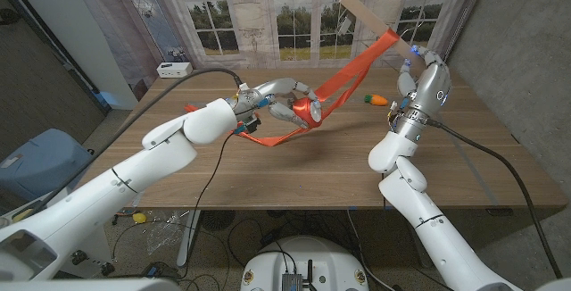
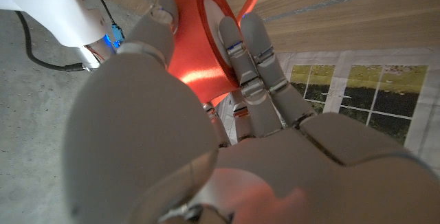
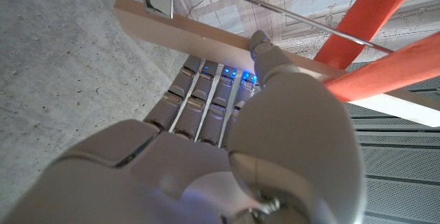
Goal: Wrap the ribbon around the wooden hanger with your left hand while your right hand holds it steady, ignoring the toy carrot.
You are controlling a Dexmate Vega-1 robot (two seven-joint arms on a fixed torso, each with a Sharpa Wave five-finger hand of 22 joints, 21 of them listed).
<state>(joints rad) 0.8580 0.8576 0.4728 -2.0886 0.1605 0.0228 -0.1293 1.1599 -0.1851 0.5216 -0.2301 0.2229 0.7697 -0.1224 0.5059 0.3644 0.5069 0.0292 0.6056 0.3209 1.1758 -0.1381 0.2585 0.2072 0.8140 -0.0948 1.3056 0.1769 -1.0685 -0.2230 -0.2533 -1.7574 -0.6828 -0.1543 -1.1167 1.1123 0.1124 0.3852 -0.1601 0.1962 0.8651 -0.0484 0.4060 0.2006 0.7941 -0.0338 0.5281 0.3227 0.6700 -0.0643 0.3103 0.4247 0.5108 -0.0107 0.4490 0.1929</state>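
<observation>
My right robot hand (image 1: 419,72) grips the wooden hanger (image 1: 368,12), holding it raised above the bench (image 1: 321,170) near the far right corner. My left robot hand (image 1: 287,102) is closed around the orange ribbon (image 1: 343,75) roll — the strip runs taut from it up to the hanger's bar. The toy carrot (image 1: 376,99) lies on the bench beside the right wrist — untouched.

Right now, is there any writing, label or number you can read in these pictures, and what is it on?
"C1", or close to it: a dark mark on the back of the right hand, too small to read for sure.
No writing shows on the ribbon, the hanger, the carrot or the left hand.
The white box at the table's far edge is too small to read.
</observation>
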